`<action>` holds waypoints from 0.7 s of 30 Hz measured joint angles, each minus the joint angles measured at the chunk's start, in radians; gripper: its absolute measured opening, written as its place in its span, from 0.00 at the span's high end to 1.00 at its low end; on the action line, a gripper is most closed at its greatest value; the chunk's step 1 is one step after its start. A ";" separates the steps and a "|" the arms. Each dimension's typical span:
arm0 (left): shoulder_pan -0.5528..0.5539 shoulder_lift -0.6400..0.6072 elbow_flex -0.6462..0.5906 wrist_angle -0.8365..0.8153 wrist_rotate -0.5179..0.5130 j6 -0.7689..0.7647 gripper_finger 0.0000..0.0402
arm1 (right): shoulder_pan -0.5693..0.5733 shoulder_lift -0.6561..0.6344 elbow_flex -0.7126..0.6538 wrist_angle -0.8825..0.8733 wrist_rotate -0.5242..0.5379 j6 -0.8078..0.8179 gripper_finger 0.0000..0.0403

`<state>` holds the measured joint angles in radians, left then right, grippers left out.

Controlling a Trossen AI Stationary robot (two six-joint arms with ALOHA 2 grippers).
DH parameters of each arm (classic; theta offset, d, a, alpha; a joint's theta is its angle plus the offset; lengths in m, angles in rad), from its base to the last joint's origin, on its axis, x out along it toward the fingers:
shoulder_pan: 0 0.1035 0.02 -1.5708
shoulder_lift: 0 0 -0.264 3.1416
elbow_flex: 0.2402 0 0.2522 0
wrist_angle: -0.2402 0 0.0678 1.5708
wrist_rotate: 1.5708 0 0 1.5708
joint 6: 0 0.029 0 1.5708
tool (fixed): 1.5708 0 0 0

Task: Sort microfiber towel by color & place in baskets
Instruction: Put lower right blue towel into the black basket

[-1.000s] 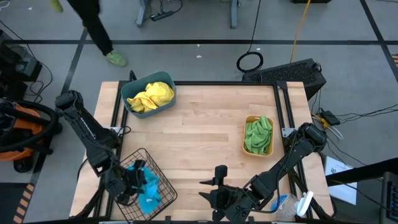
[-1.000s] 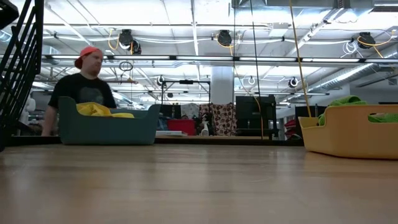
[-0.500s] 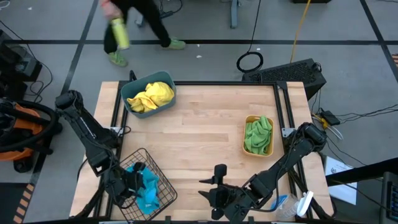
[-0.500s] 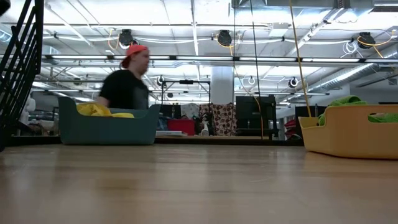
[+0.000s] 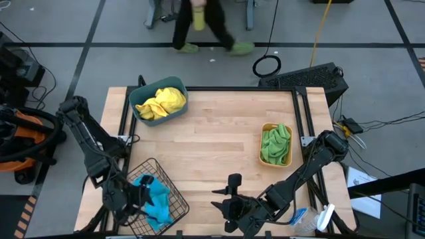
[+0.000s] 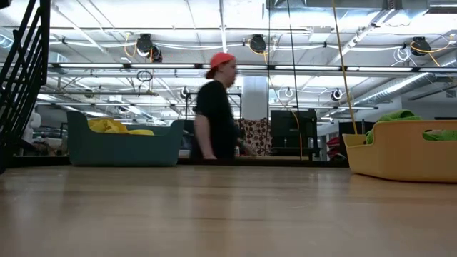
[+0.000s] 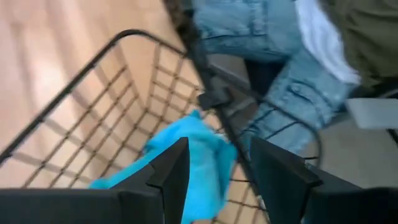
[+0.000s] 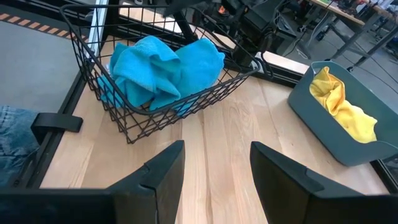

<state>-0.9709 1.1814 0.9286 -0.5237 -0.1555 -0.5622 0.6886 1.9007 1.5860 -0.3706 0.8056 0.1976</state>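
The dark wire basket (image 5: 158, 199) at the table's near left holds bright blue towels (image 8: 165, 68). My left gripper (image 5: 141, 194) hangs open just above them, with the blue cloth (image 7: 199, 162) showing below its fingers and nothing between them. My right gripper (image 5: 218, 200) stands open over bare wood at the near edge, pointing toward the wire basket. Yellow towels (image 5: 163, 101) lie in the teal bin (image 5: 137, 106) at the far left. Green towels (image 5: 275, 143) lie in the orange tub (image 5: 263, 158) at the right.
A person (image 6: 218, 107) walks on the floor beyond the table's far edge. A black frame rail (image 5: 126, 126) runs along the table's left side, another (image 5: 302, 119) along its right. Bare wood (image 5: 212, 133) lies between the three containers.
My left gripper has risen straight above the wire basket, still open; the blue towels stay in the basket. The person behind the table has walked from left to right.
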 joint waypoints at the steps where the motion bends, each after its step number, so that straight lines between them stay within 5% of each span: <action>1: -0.003 0.006 0.000 0.017 0.012 0.002 0.57 | 0.000 0.000 0.000 0.000 0.000 0.000 0.56; 8: -0.020 0.126 0.000 0.046 0.055 0.002 0.61 | 0.000 0.000 0.000 -0.001 0.000 0.004 0.56; 21: 0.086 0.410 -0.001 0.016 0.058 0.042 0.93 | 0.001 0.000 0.000 -0.002 0.000 0.004 0.56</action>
<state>-0.8849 1.5915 0.9272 -0.5074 -0.0980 -0.5197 0.6891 1.9007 1.5860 -0.3721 0.8055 0.2020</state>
